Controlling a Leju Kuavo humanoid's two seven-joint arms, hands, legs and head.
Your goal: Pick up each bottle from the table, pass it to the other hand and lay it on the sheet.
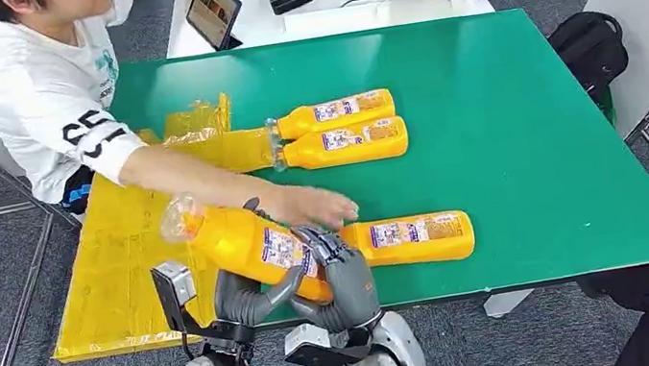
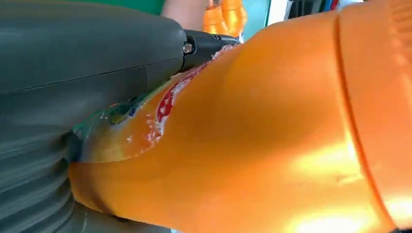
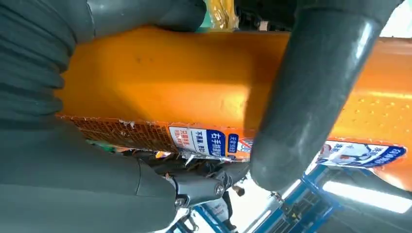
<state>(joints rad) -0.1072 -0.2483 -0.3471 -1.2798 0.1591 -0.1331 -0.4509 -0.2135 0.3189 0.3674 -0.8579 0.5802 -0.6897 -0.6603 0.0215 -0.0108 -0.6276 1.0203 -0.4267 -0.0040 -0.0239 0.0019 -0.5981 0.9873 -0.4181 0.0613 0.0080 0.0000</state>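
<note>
Orange juice bottle (image 1: 247,241) is gripped by both hands at once, tilted, cap end raised over the yellow sheet (image 1: 119,262). Left hand (image 1: 246,301) wraps the bottle's underside with its thumb across the body; right hand (image 1: 345,282) closes its fingers over the label end. Just beyond the right hand, a person's hand (image 1: 310,207) reaches over the green table (image 1: 524,114). Beside the right hand, a second bottle (image 1: 416,239) lies flat on the table. Farther ahead of both hands, two more bottles (image 1: 342,129) lie side by side, caps at the sheet's edge.
</note>
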